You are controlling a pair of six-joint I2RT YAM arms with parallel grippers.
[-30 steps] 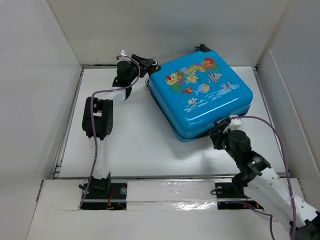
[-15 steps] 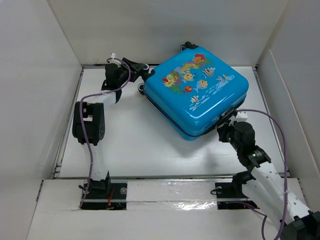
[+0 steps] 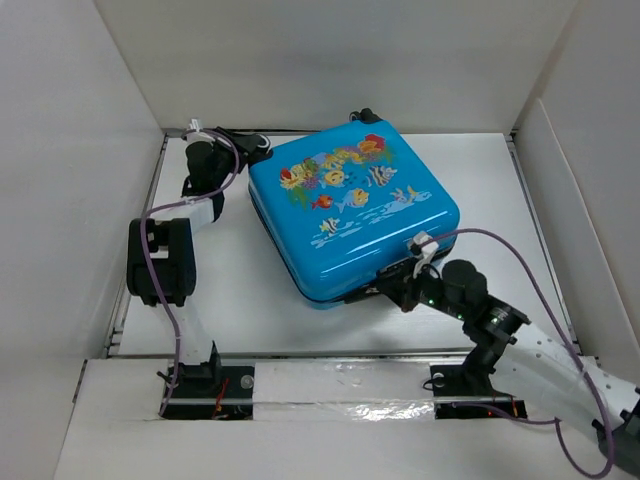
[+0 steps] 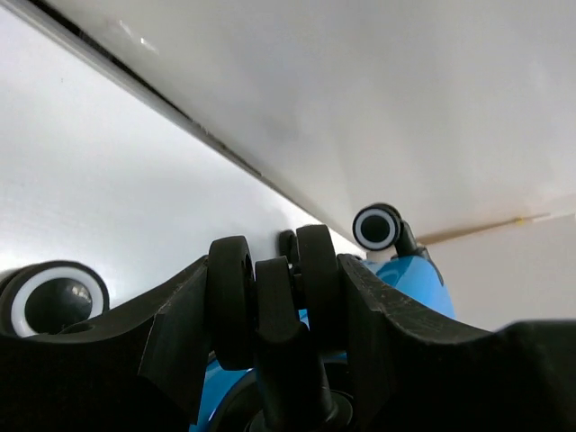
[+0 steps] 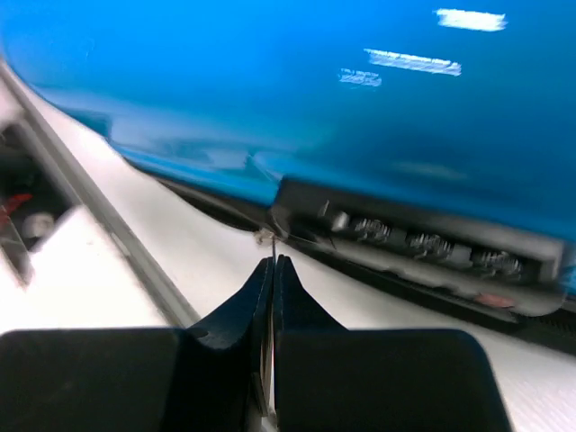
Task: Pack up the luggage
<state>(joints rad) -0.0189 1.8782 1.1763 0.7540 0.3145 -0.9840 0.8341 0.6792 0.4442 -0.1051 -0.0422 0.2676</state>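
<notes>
The luggage (image 3: pixel 350 215) is a bright blue suitcase with fish print, lying flat and closed on the white table. My left gripper (image 3: pixel 256 148) is at its far left corner. In the left wrist view it (image 4: pixel 274 270) is shut on a black twin caster wheel (image 4: pixel 315 270); two black-and-white wheels (image 4: pixel 376 227) show beyond. My right gripper (image 3: pixel 393 291) is at the suitcase's near edge. In the right wrist view it (image 5: pixel 272 263) is shut on a thin metal zipper pull (image 5: pixel 268 238), next to the black combination lock (image 5: pixel 423 252).
White walls enclose the table on the left (image 3: pixel 70 180), back (image 3: pixel 340 60) and right (image 3: pixel 590 200). A raised white ledge (image 3: pixel 340 375) runs along the near edge by the arm bases. Purple cables trail from both arms.
The suitcase has slid and turned to the left and nearer. My left gripper has moved left with the wheel. My right gripper has moved left with the suitcase.
</notes>
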